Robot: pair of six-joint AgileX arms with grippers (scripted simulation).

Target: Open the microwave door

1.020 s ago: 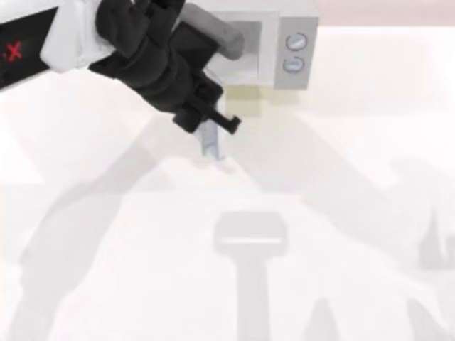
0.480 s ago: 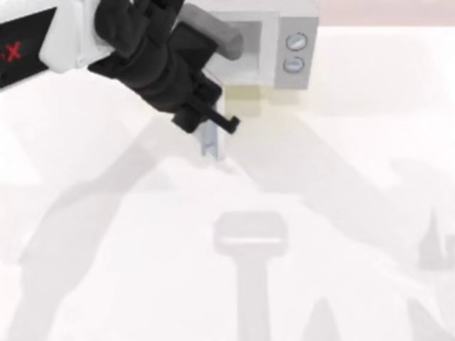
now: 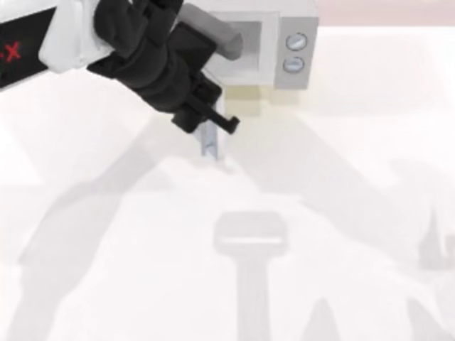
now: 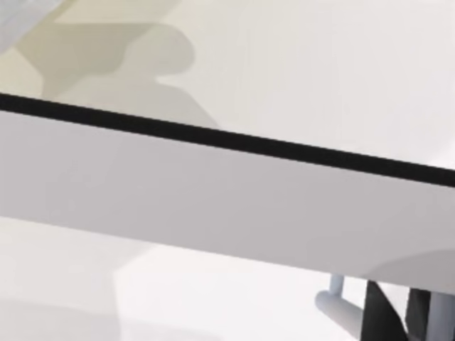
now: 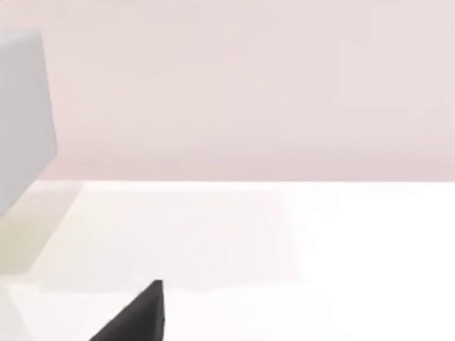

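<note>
The microwave [image 3: 284, 14] stands at the table's far edge, its pale interior [image 3: 249, 57] exposed. The microwave door [image 3: 212, 144] is swung out toward the table's front, mostly hidden under my left arm. My left gripper [image 3: 217, 122] sits at the door's free end, shut on its slim handle. The left wrist view shows the door [image 4: 213, 192] as a broad grey band with a dark strip, the handle [image 4: 340, 311] below it, and a dark finger [image 4: 380, 323] across the handle. My right arm is outside the top view; its wrist view shows one dark fingertip [image 5: 138, 316].
A narrow panel with two round knobs [image 3: 293, 53] forms the microwave's right front. The microwave's grey side [image 5: 21, 114] shows in the right wrist view, against a pink back wall. Arm shadows fall across the white table [image 3: 341, 213].
The left gripper has stayed in place with the handle, and the door's free end has not visibly swung further out. Between half a second ago and now almost nothing differs.
</note>
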